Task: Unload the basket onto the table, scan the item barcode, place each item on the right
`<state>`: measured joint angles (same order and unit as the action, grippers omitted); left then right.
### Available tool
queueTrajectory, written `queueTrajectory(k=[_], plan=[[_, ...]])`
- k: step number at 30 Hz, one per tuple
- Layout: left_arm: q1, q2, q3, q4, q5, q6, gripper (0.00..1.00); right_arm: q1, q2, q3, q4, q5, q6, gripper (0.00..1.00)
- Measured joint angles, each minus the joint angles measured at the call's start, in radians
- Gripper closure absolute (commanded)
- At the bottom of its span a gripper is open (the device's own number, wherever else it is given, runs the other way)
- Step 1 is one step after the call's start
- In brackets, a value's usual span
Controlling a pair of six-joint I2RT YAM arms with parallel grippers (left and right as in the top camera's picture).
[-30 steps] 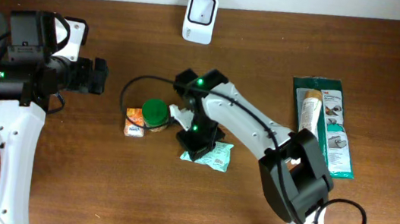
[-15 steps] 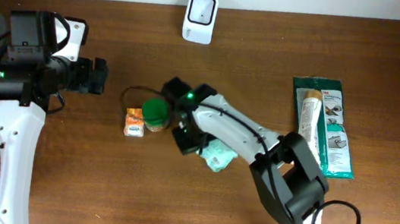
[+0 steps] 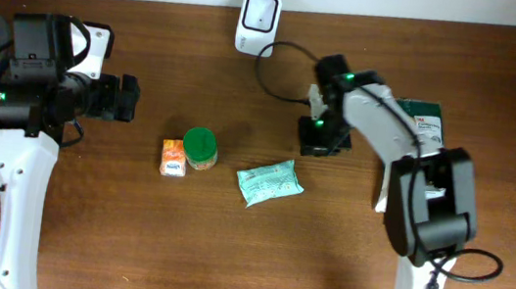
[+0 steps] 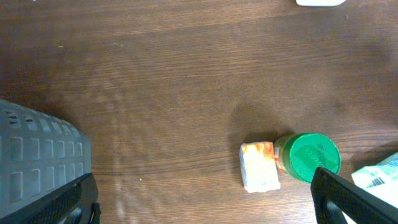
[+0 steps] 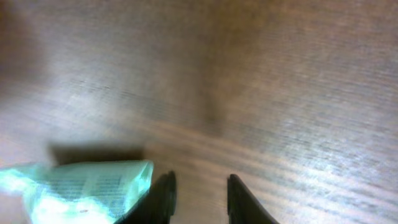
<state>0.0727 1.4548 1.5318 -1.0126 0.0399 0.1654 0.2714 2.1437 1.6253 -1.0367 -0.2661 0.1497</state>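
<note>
**Packet released, right claw withdrawn**

The teal packet (image 3: 269, 182) now lies free on the tabletop (image 3: 128, 237) at centre frame, right of the green-lidded jar (image 3: 200, 147). A second ago it sat under the right claw (image 3: 321, 140). That claw has since moved up and right, to the lower right of the white scanner (image 3: 258, 23), with its fingers slightly apart and empty. The left claw (image 3: 128, 99) is unchanged at the left, spread wide and holding nothing.

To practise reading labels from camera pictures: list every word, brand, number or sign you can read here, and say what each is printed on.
No text can be read in any view.
green pouch: dark print lines, too blurred.
orange carton: print too small.
green jar lid: markings too small.
packet at the right: too small, partly hidden.
</note>
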Motion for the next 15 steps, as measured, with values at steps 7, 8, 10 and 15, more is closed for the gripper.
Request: queueTrajectory(k=[7,8,10,15], plan=[[0.0,0.0,0.0,0.0,0.0,0.0,0.01,-0.076,0.0,-0.011,-0.15,-0.321,-0.216,0.25],[0.0,0.0,0.0,0.0,0.0,0.0,0.01,-0.069,0.0,-0.028,-0.133,-0.34,-0.235,0.25],[0.0,0.0,0.0,0.0,0.0,0.0,0.01,-0.054,0.0,-0.089,-0.079,-0.365,-0.261,0.26],[0.0,0.0,0.0,0.0,0.0,0.0,0.01,-0.042,-0.021,-0.233,0.101,-0.483,-0.252,0.28]])
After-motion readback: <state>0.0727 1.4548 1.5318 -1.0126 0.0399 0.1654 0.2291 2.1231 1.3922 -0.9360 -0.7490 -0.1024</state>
